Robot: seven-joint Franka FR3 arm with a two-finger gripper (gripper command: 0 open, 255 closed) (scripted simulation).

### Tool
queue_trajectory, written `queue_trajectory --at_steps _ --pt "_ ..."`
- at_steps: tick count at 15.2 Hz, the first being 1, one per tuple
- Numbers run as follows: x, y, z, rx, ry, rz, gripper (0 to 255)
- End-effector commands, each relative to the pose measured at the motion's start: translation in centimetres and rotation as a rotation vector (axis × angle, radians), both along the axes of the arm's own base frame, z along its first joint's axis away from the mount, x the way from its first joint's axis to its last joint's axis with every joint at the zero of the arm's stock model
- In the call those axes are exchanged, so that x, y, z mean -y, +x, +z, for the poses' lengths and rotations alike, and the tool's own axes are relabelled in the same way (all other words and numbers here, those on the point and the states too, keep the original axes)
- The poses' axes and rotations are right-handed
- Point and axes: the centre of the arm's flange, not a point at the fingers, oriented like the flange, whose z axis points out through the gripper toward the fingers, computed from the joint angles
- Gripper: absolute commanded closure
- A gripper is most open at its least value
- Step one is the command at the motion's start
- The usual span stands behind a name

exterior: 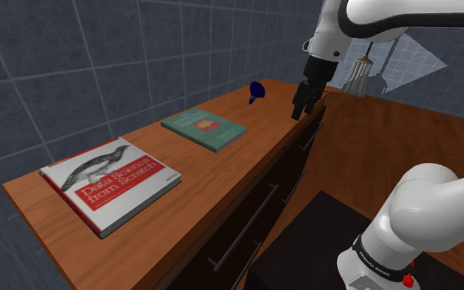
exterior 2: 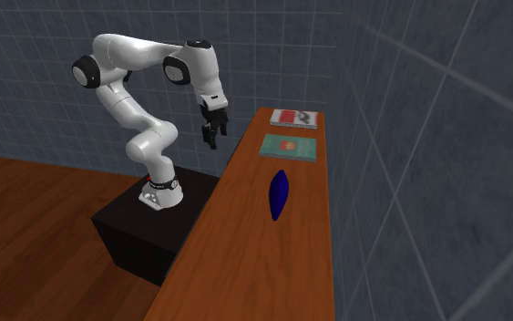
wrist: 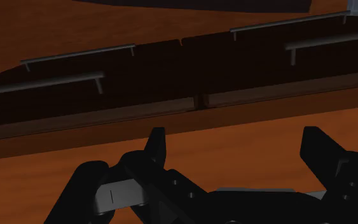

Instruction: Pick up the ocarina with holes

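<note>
The long tabletop (exterior: 222, 169) is of reddish-brown wood with a visible grain. It sits over dark drawer fronts with thin grey bar handles (wrist: 63, 81). The white arm (exterior: 362, 21) reaches toward its front edge. On the wood lie two flat books, a large red and white book (exterior: 110, 183) and, further along, a smaller teal book (exterior: 203, 128). The gripper (exterior: 302, 105) hangs above the front edge with its two black fingers apart and nothing between them. Past the teal book and apart from it stands the ocarina (exterior: 257, 91), the smallest thing here. It is dark blue and smooth, a slim body swollen in the middle and narrowing to the ends, and it seems to be balanced on edge. Its holes I cannot make out. I judge it light, stiff and hollow, perhaps fragile, and slippery on its curved skin; it may tip at a touch. The best hold seems to be across the thickest middle part, on the two broad flanks, closing gently.
</note>
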Motion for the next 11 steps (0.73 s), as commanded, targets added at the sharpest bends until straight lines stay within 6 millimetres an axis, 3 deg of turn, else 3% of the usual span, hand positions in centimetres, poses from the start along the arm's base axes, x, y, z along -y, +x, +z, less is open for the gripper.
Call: queue_trajectory --at_steps 1,6,11 --pt "0.0 0.0 0.0 0.0 0.0 0.0 0" --pt "-0.1 7.1 1.1 -0.053 -0.034 -0.19 0" --pt "1.1 14.1 1.8 -0.106 -0.067 -0.38 0"
